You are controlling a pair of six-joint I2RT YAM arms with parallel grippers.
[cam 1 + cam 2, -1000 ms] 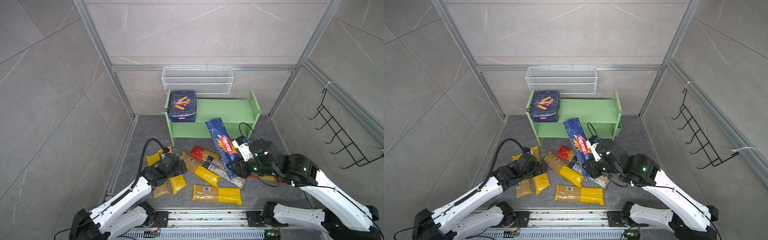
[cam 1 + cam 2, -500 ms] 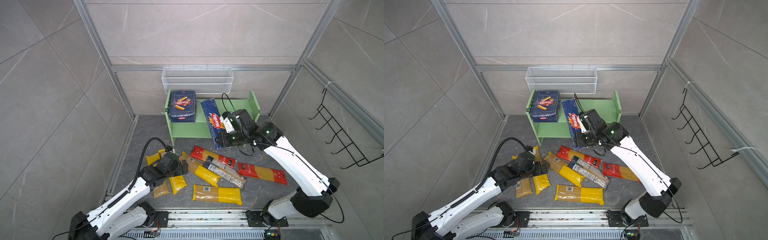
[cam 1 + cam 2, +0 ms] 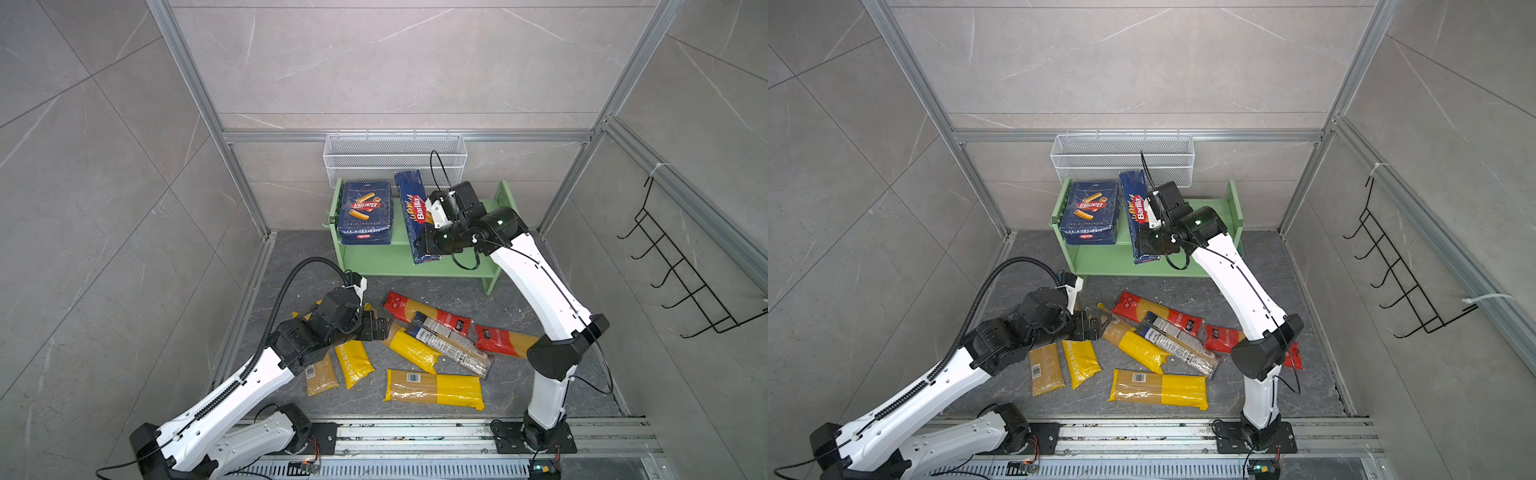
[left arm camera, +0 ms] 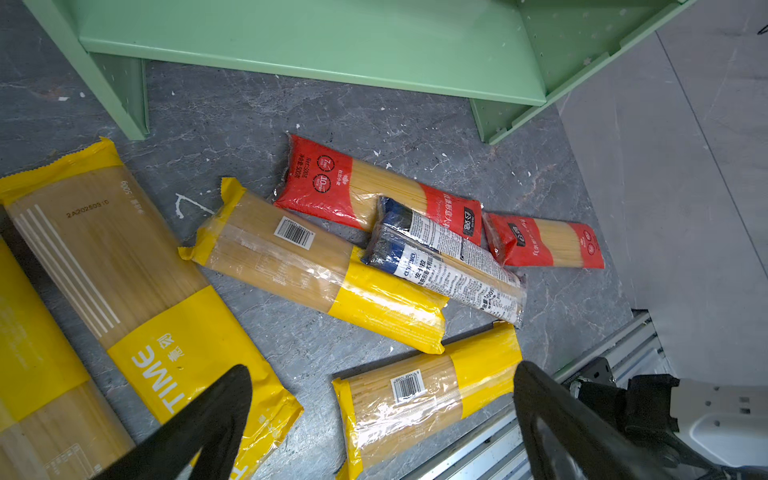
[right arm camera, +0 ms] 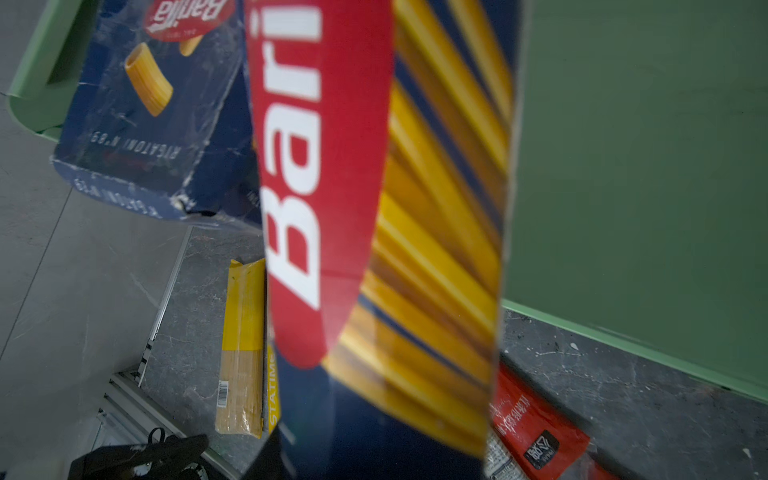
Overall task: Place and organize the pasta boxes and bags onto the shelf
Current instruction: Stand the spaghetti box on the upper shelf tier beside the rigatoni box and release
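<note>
The right claw [image 3: 430, 245] squeezes the long, thin dark blue cardboard spaghetti box [image 3: 415, 212], tilted over the pale green two-level shelf [image 3: 469, 268]. It is just beside the wide dark blue cardboard rigatoni box [image 3: 365, 212] on the top level. The left claw [image 4: 380, 382] hangs wide apart above the yellow, red and clear spaghetti bags [image 4: 320, 274] on the grey floor [image 4: 374, 116].
</note>
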